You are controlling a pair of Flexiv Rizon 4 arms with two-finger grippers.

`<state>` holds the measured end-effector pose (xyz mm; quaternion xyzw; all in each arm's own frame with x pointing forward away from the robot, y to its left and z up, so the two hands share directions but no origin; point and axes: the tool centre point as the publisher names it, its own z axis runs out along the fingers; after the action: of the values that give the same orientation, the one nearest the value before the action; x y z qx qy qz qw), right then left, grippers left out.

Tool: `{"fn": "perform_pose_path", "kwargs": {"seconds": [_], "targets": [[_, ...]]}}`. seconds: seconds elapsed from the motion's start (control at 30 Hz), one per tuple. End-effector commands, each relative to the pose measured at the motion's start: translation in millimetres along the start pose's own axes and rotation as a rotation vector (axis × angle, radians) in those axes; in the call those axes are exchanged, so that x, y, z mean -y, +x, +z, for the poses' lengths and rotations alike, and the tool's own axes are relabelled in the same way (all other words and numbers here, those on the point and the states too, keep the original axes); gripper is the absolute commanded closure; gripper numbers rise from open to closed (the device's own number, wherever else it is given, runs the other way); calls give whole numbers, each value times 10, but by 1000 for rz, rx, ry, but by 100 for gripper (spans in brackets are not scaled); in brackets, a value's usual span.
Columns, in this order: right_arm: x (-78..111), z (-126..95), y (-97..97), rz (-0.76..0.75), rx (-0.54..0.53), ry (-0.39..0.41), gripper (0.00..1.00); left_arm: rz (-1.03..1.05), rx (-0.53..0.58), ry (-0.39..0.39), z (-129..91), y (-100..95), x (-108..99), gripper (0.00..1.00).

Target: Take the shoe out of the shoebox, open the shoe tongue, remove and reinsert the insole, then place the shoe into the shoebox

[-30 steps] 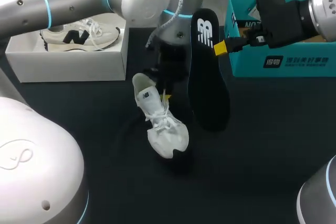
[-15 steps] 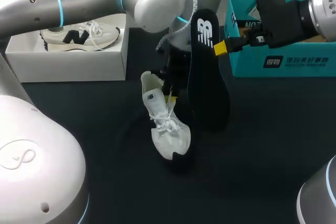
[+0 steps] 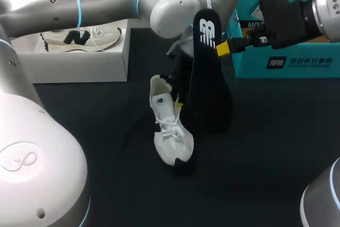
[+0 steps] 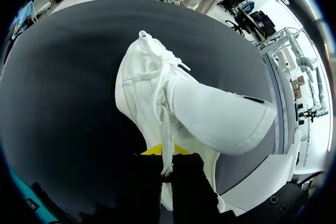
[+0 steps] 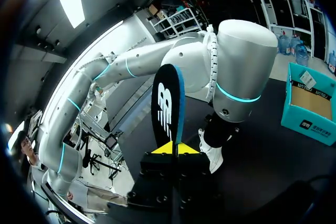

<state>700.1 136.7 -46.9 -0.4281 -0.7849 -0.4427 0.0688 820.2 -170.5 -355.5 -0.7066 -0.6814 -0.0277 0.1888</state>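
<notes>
A robotics lab bench.
The left arm point(image 3: 79, 3) and right arm point(image 3: 324, 6), silver with glowing blue joint rings, lean over a black table point(image 3: 260, 163) bearing a white shoebox point(image 3: 69, 65) and a teal box point(image 3: 297, 65).

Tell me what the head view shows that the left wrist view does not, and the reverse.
Only head view: the insole in the right gripper, the white shoebox with a second shoe, the teal box. Only left wrist view: a lace running down into the left gripper. Both: the white shoe and the dark table.
</notes>
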Motion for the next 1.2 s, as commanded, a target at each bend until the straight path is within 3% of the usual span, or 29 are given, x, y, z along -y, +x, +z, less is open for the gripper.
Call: {"fn": "perform_pose_path", "kwargs": {"seconds": [0.03, 0.37, 0.57, 0.6, 0.63, 0.67, 0.93, 1.2], "targets": [[-6, 19, 1, 2, 1, 1, 100, 31, -22, 5, 16, -41, -2, 100], [-6, 19, 1, 2, 1, 1, 100, 77, -68, 30, 158, -146, 21, 100], [-6, 19, 1, 2, 1, 1, 100, 102, -77, 30, 153, -112, 69, 100], [-6, 19, 1, 2, 1, 1, 100, 98, -78, 31, 149, -106, 69, 82], [-6, 19, 1, 2, 1, 1, 100, 96, -78, 33, 140, -99, 64, 16], [-6, 19, 1, 2, 1, 1, 100, 95, -73, 37, 129, -89, 61, 0], [-6, 19, 1, 2, 1, 1, 100, 38, 16, 62, -72, -53, -2, 0], [-6, 19, 1, 2, 1, 1, 100, -19, 218, 100, -422, 115, -85, 0]]}}
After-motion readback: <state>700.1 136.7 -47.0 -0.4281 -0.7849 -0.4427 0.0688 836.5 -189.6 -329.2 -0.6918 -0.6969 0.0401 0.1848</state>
